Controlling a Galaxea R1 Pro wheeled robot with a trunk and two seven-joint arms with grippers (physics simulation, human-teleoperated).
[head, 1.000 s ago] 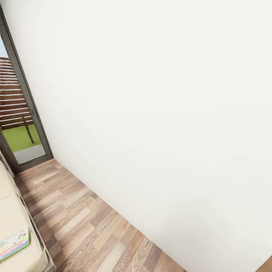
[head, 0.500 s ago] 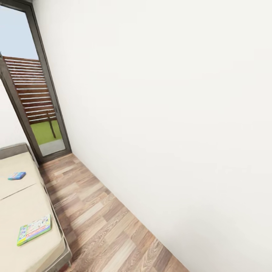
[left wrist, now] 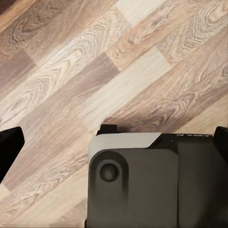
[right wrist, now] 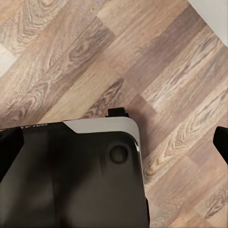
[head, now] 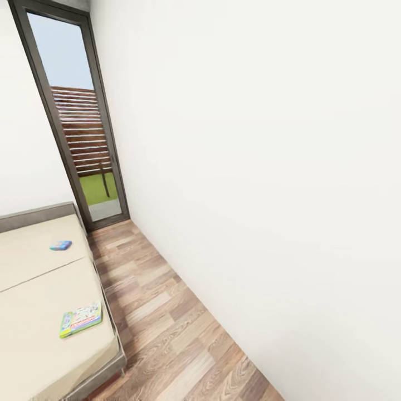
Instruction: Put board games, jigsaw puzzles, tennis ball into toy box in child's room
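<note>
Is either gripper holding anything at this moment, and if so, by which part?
Nothing is held. Both wrist views show spread fingertips over bare wood floor, and both board games lie on the bed.

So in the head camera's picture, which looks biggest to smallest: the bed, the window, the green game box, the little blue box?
1. Bed and window: look alike in size, and the bed is cropped, so unranked.
2. Green game box.
3. Blue box, though it lies farther away.
</note>
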